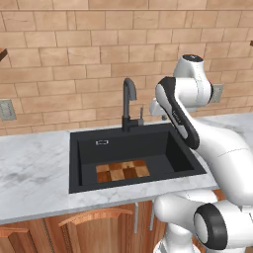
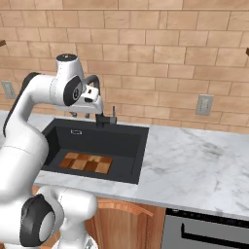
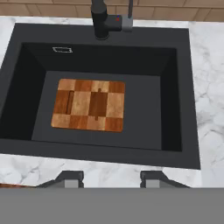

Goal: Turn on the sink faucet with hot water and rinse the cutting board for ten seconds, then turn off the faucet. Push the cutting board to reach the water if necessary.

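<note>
The matte black sink (image 1: 84, 163) (image 2: 136, 146) (image 3: 175, 87) is set in white-grey marble. On its floor lies the checkerboard wooden cutting board (image 1: 122, 171) (image 2: 86, 163) (image 3: 89, 105), flat and left of centre. The dark gooseneck faucet (image 1: 129, 101) (image 2: 103, 119) (image 3: 101, 19) stands at the basin's back rim, its thin lever (image 1: 141, 115) (image 3: 130, 13) upright on its right side. My gripper (image 2: 80, 115) (image 3: 111, 178) hangs open high over the basin, empty, its fingertips (image 3: 70, 177) wide apart. No water stream is in view.
Marble counter (image 1: 29, 173) (image 2: 194, 165) runs on both sides of the basin against a brick wall. Wall outlets (image 1: 7, 109) (image 2: 204, 104) sit left and right. Wooden cabinet doors (image 1: 99, 227) and a dark appliance front (image 2: 209, 228) lie below.
</note>
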Controlling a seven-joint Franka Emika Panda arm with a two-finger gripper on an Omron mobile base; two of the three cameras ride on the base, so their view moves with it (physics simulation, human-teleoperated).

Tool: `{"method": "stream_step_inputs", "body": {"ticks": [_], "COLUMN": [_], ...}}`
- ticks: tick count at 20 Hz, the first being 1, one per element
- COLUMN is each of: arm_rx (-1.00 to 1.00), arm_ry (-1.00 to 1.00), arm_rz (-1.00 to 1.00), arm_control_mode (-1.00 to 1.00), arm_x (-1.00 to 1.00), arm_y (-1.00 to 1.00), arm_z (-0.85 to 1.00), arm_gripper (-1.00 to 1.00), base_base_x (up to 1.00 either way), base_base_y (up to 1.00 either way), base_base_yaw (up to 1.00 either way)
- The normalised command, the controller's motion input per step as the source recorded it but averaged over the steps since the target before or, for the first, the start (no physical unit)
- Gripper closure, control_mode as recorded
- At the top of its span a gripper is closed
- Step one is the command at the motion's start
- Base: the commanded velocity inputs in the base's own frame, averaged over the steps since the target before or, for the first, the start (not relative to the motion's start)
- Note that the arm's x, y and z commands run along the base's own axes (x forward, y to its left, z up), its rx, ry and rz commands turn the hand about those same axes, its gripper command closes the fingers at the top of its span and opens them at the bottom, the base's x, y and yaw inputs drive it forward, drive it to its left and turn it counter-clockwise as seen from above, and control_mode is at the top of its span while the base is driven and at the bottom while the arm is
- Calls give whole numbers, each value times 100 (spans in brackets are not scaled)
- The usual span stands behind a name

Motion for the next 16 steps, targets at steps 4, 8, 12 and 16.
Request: {"method": "stream_step_inputs", "body": {"ticks": [4,8,12,16], "arm_rx": [0,0,2,8], "arm_ry": [-3,-25,-38,-40], "arm_rz": [0,3,10,12], "arm_control_mode": [-100,-100,-100,-100], "arm_x": [-2,0,0,0], "arm_y": [0,-4,-12,-30], "arm_z": [-10,-17,-15,-11], "arm_gripper": [-100,-100,-100,-100], "base_base_x": [0,0,0,0], "base_base_y": [0,0,0,0], "base_base_yaw": [0,0,0,0]}}
